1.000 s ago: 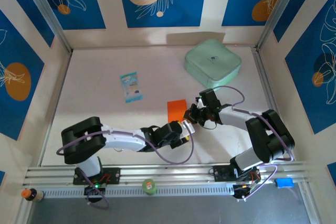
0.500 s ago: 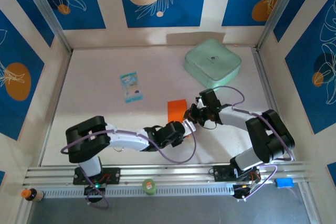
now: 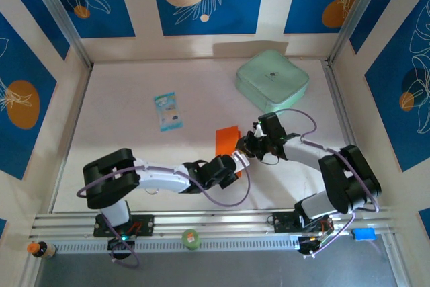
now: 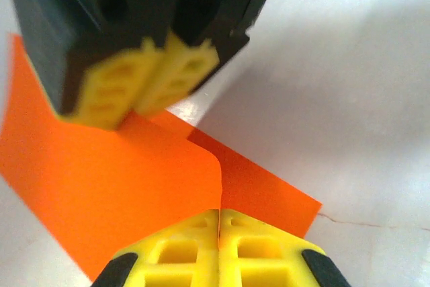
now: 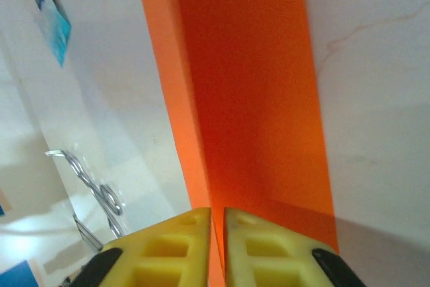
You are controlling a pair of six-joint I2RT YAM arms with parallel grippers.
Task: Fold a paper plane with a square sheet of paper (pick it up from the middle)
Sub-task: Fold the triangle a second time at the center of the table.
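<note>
From above, the square sheet of paper [image 3: 226,140] lies mid-way across the surface [image 3: 127,136], near the mint-green box [image 3: 272,80]. In the left wrist view, the left gripper [image 4: 219,216] is pinched closed on its raised fold. In the right wrist view, the right gripper [image 5: 217,216] is opening around its edge.

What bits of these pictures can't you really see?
- Top view: the near end of the paper is hidden under the left gripper and right gripper.
- Top view: the print on the packet is too small to read; the right wrist view's edge cuts the packet off.
- Left wrist view: the right gripper is blurred, close to the lens.
</note>
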